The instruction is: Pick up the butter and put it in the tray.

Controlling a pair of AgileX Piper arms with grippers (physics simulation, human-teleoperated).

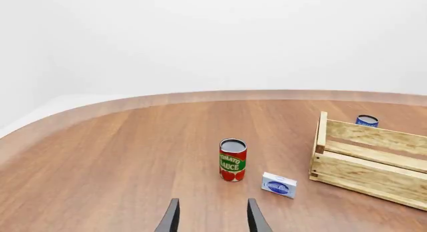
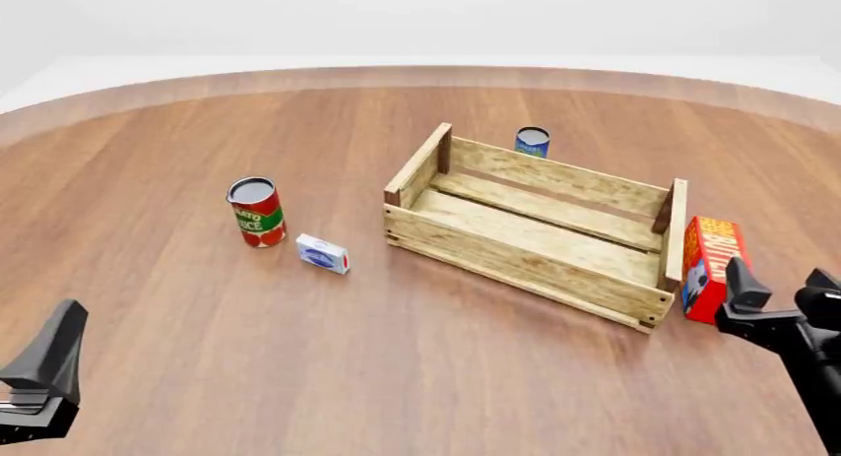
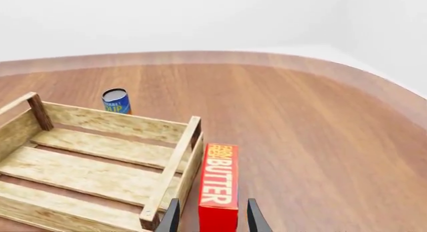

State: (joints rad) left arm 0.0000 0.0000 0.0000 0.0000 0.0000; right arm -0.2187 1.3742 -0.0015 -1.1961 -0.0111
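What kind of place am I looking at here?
Likely a simulated tabletop test scene, not a real kitchen: a bare wooden table, blank white surroundings, and a few groceries beside a crate, such as butter.

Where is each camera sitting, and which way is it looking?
Front view: above and behind the arms, looking down at the tray; left tool and right tool show.
Left wrist view: behind the left tool, facing the tomato sauce can.
Right wrist view: behind the right tool, facing the butter.
All three show the tray and blue can.
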